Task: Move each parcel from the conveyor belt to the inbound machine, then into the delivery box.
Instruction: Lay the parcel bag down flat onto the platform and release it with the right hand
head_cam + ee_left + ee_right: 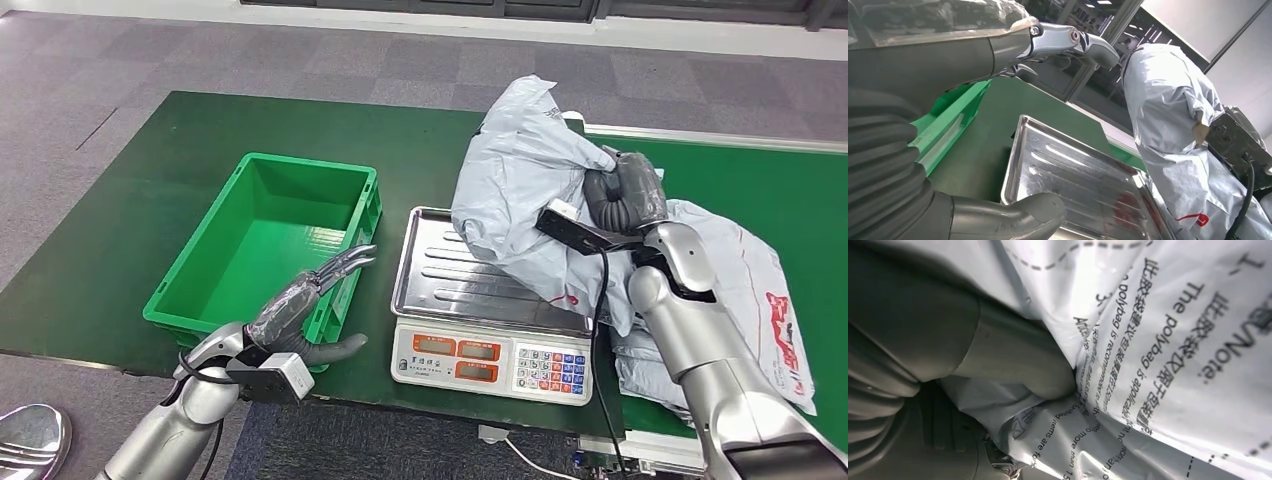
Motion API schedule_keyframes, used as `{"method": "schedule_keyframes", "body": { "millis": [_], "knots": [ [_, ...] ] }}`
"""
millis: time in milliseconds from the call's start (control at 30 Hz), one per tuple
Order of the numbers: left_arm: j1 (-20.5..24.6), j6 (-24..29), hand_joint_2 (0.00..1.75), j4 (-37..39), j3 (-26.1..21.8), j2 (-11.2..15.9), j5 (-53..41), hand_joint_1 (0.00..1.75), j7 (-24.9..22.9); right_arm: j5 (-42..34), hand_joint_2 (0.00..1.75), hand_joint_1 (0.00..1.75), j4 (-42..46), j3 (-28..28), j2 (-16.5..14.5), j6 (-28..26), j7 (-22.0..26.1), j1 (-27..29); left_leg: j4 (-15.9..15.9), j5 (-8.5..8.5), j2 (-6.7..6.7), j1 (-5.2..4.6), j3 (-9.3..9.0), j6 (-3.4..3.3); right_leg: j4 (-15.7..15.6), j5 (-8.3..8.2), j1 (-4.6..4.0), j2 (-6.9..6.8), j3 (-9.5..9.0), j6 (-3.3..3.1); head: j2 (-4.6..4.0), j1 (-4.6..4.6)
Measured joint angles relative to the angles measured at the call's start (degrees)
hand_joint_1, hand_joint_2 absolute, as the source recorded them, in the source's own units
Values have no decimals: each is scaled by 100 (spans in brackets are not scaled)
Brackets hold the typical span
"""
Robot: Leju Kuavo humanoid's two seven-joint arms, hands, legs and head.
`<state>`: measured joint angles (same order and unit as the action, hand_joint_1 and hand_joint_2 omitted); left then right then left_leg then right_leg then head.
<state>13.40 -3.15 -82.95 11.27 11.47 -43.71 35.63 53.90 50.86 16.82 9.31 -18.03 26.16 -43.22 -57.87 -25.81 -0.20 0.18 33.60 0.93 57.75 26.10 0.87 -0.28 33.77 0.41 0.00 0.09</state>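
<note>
My right hand [622, 192] grips a grey parcel [520, 190], fingers buried in the crumpled plastic, at about two o'clock in my head view. The bag hangs from that grip with its lower end over the far right part of the steel scale tray [455, 270]; I cannot tell whether it touches the tray. In the right wrist view my thumb [1013, 360] presses into the white film of the parcel [1168, 340], which carries black printed text.

My left hand [300, 305] holds nothing, fingers spread and pointing toward one o'clock, hovering over the near right corner of the green box [200, 270]. In the left wrist view that hand [998, 65] frames the ribbed tray [1073, 180], with the parcel [1168, 115] hanging just beyond it.

The scale [490, 358] sits at six o'clock, its display and keypad facing me, just right of the box. More parcels [745, 290] lie piled at four o'clock on the green belt [790, 190], beside my right arm; one shows red print. Box and scale both stand on the dark green bench [180, 140]. A cable [530, 455] trails off the near edge below the scale.
</note>
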Motion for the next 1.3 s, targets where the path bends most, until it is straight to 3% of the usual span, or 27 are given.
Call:
{"method": "schedule_keyframes", "body": {
  "millis": [600, 1300],
  "knots": [
    [255, -35, 175, 167, 96, -32, 17, 0, -2, 146, 175, 175, 443, 746, -146, 313, -182, 104, 0, 1, 2, 3, 0, 1, 0, 0, -2, 4, 3, 0, 0, 0],
    [294, -36, 175, 254, 130, -36, 85, 0, -4, 90, 175, 175, -8, 1055, -188, 365, -199, 231, 0, 1, 2, 3, 0, 2, 0, 0, -3, 4, 5, -1, 0, 0]
  ]
}}
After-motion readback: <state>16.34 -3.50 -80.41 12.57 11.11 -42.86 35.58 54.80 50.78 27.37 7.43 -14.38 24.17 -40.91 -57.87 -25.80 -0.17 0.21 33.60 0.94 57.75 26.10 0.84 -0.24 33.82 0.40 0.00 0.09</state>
